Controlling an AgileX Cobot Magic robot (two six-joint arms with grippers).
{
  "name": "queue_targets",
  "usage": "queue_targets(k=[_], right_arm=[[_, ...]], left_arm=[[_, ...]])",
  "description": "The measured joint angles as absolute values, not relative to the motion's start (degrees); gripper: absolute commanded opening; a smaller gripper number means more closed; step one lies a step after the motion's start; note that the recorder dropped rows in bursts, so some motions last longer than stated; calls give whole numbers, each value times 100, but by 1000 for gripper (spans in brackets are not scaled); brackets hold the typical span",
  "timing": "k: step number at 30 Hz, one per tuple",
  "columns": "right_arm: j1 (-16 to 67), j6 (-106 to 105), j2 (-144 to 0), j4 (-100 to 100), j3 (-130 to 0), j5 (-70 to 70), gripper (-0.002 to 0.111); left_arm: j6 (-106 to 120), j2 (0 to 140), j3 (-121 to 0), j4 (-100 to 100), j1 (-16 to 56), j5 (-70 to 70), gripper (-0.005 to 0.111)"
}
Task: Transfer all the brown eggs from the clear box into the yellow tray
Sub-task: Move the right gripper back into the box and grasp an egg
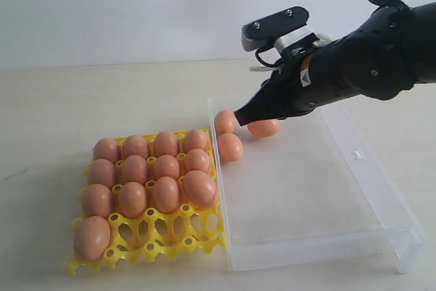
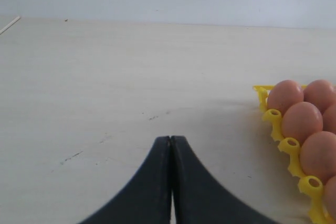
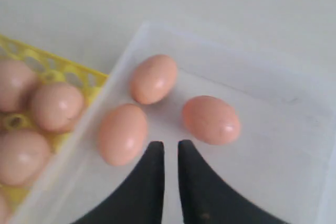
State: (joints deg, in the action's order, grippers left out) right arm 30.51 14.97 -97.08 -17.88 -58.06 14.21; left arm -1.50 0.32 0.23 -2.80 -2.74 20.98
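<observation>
Three brown eggs lie in the far left corner of the clear box (image 1: 320,244): one (image 1: 225,121) against the corner, one (image 1: 230,146) nearer, one (image 1: 264,127) to their right. My right gripper (image 1: 238,115) hovers over them. In the right wrist view the right gripper (image 3: 170,144) is open by a narrow gap with nothing in it, its tips between two eggs (image 3: 123,134) (image 3: 211,119), the third egg (image 3: 153,78) beyond. The yellow tray (image 1: 170,236) holds several brown eggs (image 1: 165,167). My left gripper (image 2: 171,139) is shut and empty over bare table, left of the tray (image 2: 273,116).
The tray's front row has one egg (image 1: 92,237) at its left end and open cups (image 1: 194,226) beside it. The clear box wall (image 3: 113,72) runs between the tray (image 3: 52,66) and the loose eggs. The right arm (image 1: 368,59) reaches in from the upper right.
</observation>
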Motion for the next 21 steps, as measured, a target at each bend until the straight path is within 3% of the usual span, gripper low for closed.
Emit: queue_targets(k=[2, 4, 10, 21], right_arm=[[2838, 644, -9899, -1788, -5896, 1504, 51], [2707, -301, -10125, -1717, -6036, 1614, 63], [2640, -1536, -10851, -1450, -6657, 1658, 64], [2640, -1652, -11890, -1426, -7505, 1595, 64]], left_arm=[[-150, 32, 23, -280, -274, 2098, 0], [-150, 32, 23, -280, -274, 2098, 0], [-150, 32, 23, -280, -274, 2098, 0], [-150, 32, 23, -280, -274, 2098, 0]])
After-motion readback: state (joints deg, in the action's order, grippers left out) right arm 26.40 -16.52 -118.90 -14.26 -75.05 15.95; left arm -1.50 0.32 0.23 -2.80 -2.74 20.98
